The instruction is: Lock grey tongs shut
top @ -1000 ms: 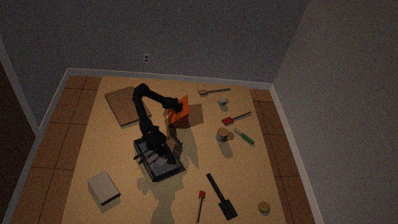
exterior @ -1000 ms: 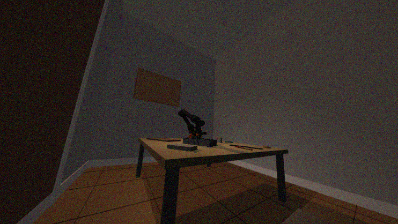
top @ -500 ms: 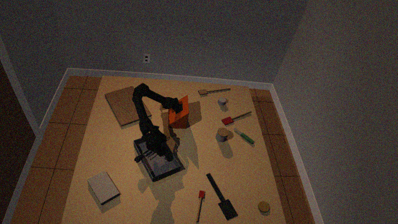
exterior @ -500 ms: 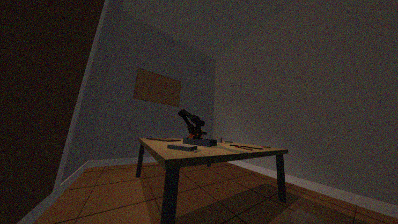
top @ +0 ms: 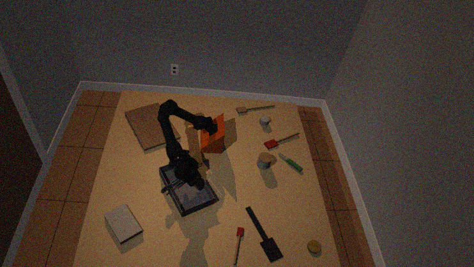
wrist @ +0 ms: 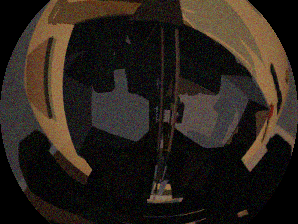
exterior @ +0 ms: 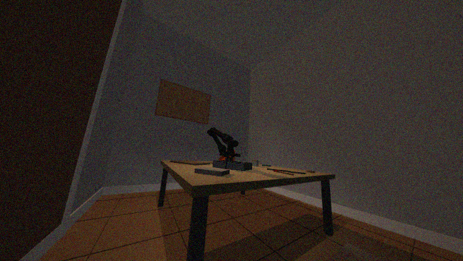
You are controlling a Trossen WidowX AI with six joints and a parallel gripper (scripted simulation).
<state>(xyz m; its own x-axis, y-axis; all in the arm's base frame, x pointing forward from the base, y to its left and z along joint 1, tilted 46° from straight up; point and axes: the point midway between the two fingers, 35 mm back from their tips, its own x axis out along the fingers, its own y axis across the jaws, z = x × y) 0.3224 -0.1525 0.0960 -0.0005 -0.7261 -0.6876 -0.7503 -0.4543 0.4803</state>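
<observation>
The grey tongs (top: 170, 185) (wrist: 177, 55) lie across the roasting tin (top: 200, 209) (exterior: 243, 166), one end sticking out past its left rim. Their two long arms run close together, nearly parallel, in the wrist view. My gripper (wrist: 161, 125) is over the tin and shut on the tongs. The arm hides the fingers from above, and the hinge lock cannot be made out. The tongs look about level, not pointing up. The wooden board (top: 145, 127) lies behind and to the left of the tin, with nothing on it that shows.
An orange folded panel (top: 213, 144) stands behind the tin, beside the arm. A pale block (top: 123, 222) (exterior: 211, 171) lies front left. To the right are a cup (top: 264, 160), a small white pot (top: 264, 120), a green-handled tool (top: 294, 164), a black spatula (top: 271, 249) and red-headed tools.
</observation>
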